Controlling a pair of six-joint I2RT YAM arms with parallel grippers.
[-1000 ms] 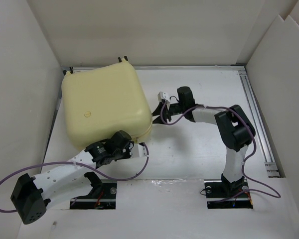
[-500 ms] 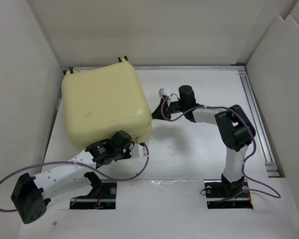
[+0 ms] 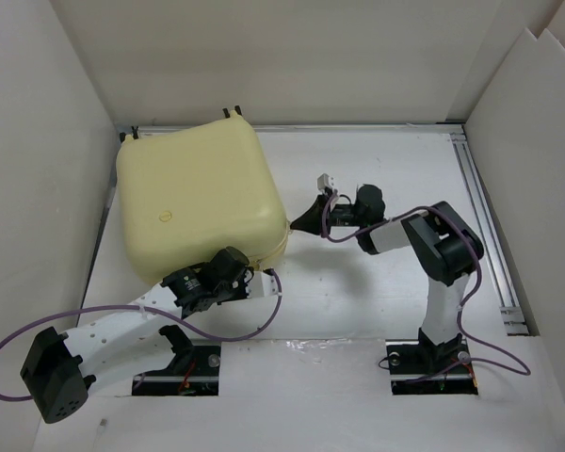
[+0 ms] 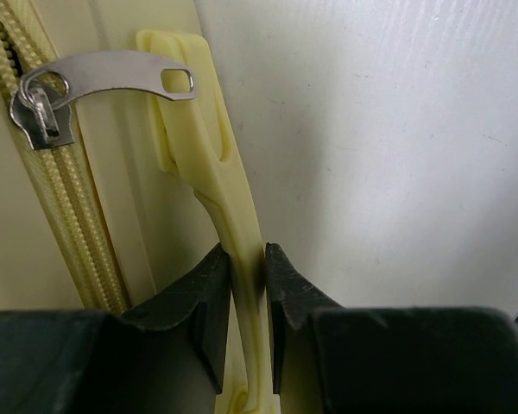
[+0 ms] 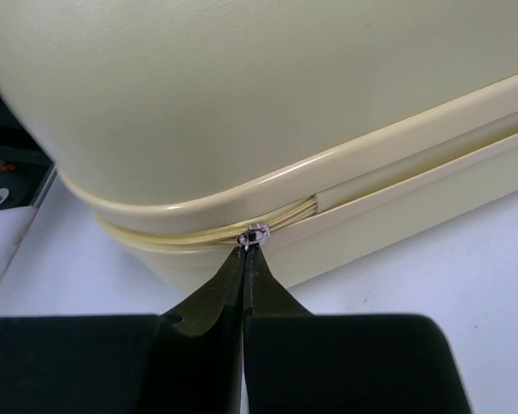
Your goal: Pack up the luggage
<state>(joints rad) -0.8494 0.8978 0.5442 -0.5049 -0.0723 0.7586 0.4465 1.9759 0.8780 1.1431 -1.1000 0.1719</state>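
Observation:
The luggage (image 3: 198, 198) is a big pale yellow hard-shell suitcase lying closed at the back left of the table. My left gripper (image 3: 261, 282) is at its near right edge, shut on the yellow side handle (image 4: 233, 207), which runs between the jaws of my left gripper (image 4: 248, 259). A metal zipper pull (image 4: 112, 78) lies beside the zipper teeth (image 4: 65, 207). My right gripper (image 3: 297, 224) is at the suitcase's right corner. In the right wrist view my right gripper (image 5: 244, 252) is shut with its tips at the zipper slider (image 5: 255, 233), pinching that slider's pull.
White walls enclose the table on three sides. An aluminium rail (image 3: 480, 207) runs along the right side. Purple cables (image 3: 264, 320) loop from both arms. The arm bases (image 3: 433, 363) sit at the near edge.
My right gripper has tilted and risen slightly at the suitcase's right corner, and its jaws have closed on the zipper pull. The left arm and the suitcase have not moved.

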